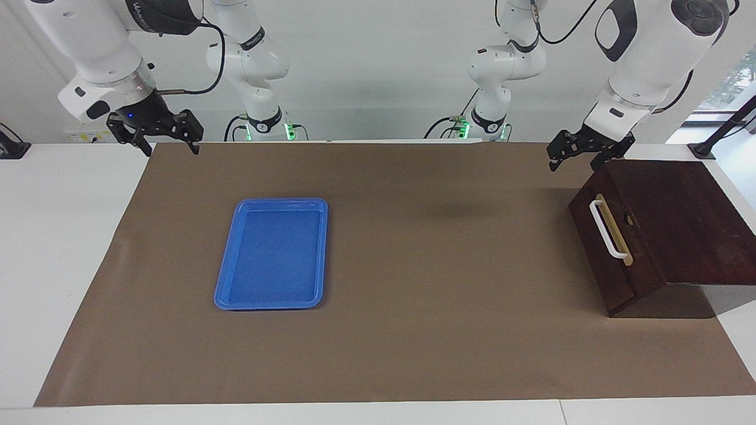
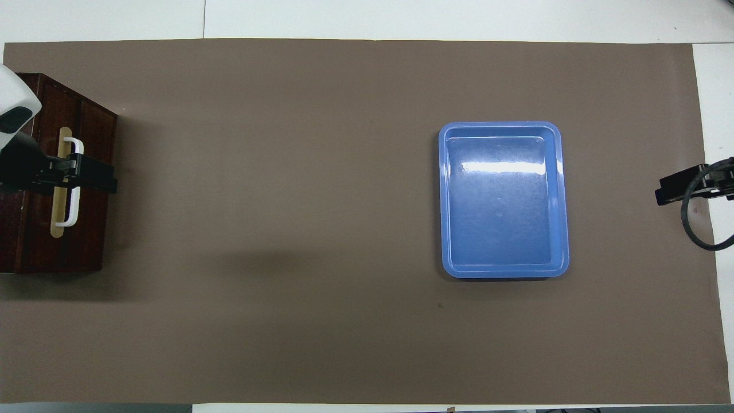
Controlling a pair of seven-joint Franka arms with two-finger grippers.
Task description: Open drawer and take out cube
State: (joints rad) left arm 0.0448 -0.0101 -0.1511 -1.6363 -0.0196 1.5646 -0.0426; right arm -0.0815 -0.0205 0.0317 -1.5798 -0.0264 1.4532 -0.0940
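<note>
The drawer [image 1: 626, 277] [image 2: 92, 229] is the front of a dark brown wooden box at the left arm's end of the table, and it is pushed in. Its white bar handle [image 1: 608, 231] [image 2: 72, 212] lies on a tan strip and faces the tray. My left gripper [image 1: 573, 164] [image 2: 94, 176] hangs open in the air over the box. In the overhead view it crosses the handle; in the facing view it is clear of the wood. My right gripper [image 1: 169, 146] [image 2: 682, 186] waits open and raised over the mat's edge at the right arm's end. The cube is hidden.
A flat blue plastic tray [image 1: 271, 203] [image 2: 499, 125] lies empty on the brown mat [image 1: 413, 295], toward the right arm's end. Bare mat stretches between the tray and the drawer's front. White tabletop [image 1: 59, 236] borders the mat.
</note>
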